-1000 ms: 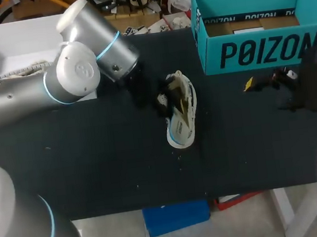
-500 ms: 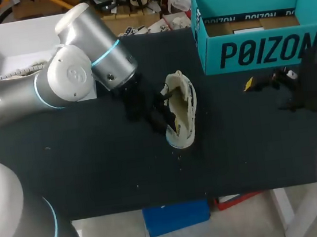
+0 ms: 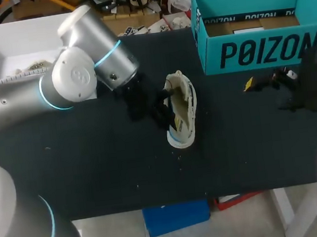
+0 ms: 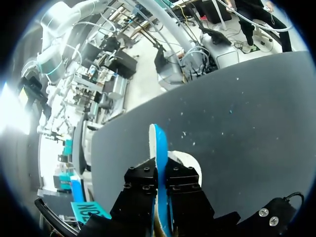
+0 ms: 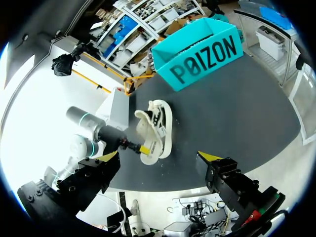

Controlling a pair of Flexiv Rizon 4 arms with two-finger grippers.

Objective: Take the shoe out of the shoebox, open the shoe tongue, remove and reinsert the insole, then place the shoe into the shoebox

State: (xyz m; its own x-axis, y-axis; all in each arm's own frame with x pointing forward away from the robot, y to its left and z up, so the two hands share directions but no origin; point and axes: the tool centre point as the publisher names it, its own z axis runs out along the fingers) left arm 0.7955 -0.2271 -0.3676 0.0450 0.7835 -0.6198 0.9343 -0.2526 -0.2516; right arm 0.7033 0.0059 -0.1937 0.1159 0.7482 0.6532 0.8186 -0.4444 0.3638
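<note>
Resting on the black table [image 3: 96, 172], the shoe [image 3: 182, 112] is already out of the teal shoebox [image 3: 266, 52]; the left gripper [image 4: 160, 174] pinches its insole, the right gripper [image 5: 160, 157] hangs spread wide. Tongue, insole and boxing seemingly remain

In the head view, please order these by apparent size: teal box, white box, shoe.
1. Teal box and white box: about alike. The left arm hides part of the white box, so I do not rank them.
2. Shoe: clearly smallest.
</note>
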